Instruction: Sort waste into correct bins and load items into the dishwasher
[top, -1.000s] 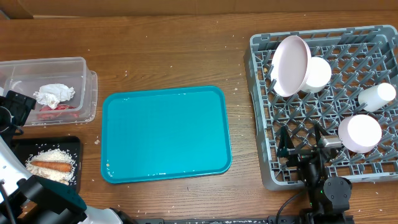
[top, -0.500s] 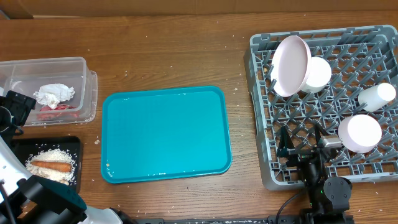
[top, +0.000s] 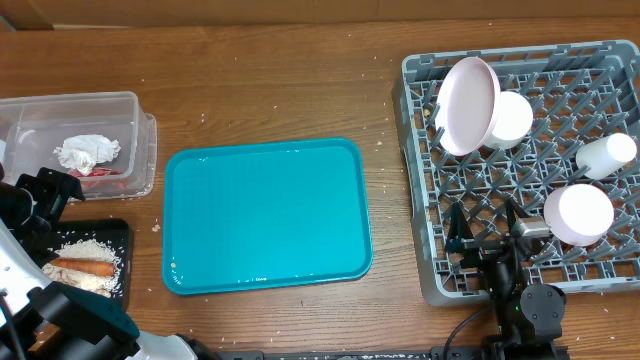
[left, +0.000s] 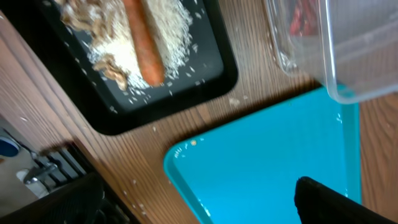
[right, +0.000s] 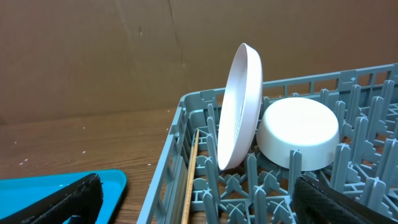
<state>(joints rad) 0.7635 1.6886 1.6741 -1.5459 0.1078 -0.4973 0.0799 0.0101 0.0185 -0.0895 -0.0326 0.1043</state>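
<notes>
Dish rack (top: 414, 170) on crumb-flecked wooden table (top: 280, 90) | cardboard backdrop (right: 93, 50) | left fingers (left: 329, 202), right fingers (right: 339, 204) spread, empty

Black left arm (top: 28, 203), white-and-teal shell (top: 95, 325), black right arm (top: 535, 305), black cable (top: 462, 328), dark jaws

Ahead of the left claw (left: 196, 200), the black tray (left: 168, 102) runs off the top edge, the carrot (left: 144, 50) clipped with it; beside that, the clear tub (left: 354, 50) exits the frame corner, its red wrapper (left: 305, 15) only a blur. Ahead of the right claw (right: 202, 202), the dish rack (right: 166, 182) is cut at the right edge.
</notes>
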